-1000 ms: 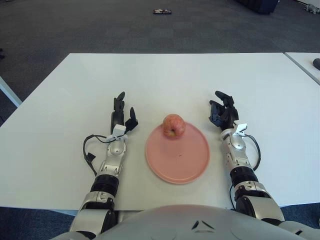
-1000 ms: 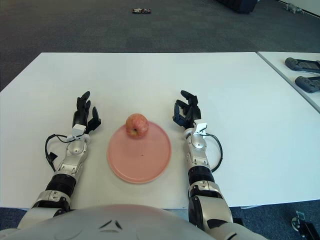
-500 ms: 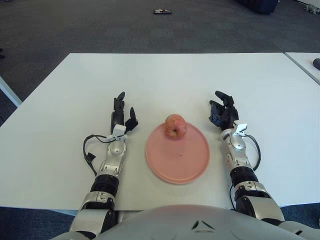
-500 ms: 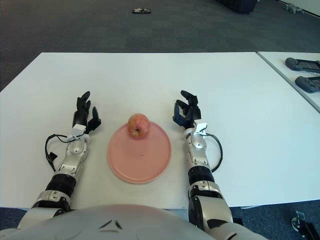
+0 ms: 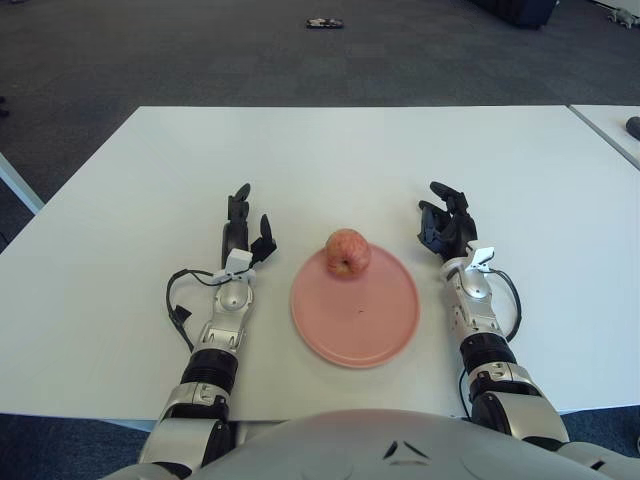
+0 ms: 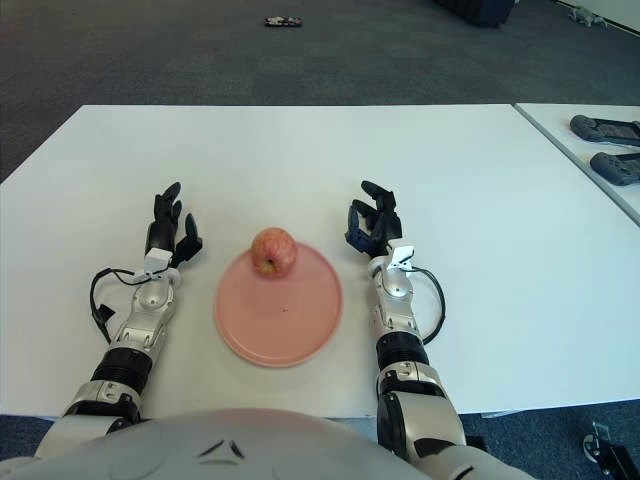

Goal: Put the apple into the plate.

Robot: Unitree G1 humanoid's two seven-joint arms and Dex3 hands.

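A red-yellow apple (image 5: 347, 252) sits on the far rim of a round pink plate (image 5: 355, 315) near the table's front. Left of the plate is my left hand (image 5: 243, 224), fingers stretched out and holding nothing. Right of the plate is my right hand (image 5: 446, 224), fingers loosely spread and empty. Neither hand touches the apple or the plate.
The white table (image 5: 330, 160) stretches far beyond the plate. A second table edge at the right carries dark handheld devices (image 6: 608, 145). A small dark object (image 5: 324, 22) lies on the floor far behind.
The apple rocked slightly on the plate's far rim, a little right and then back. Both hands stayed where they were.
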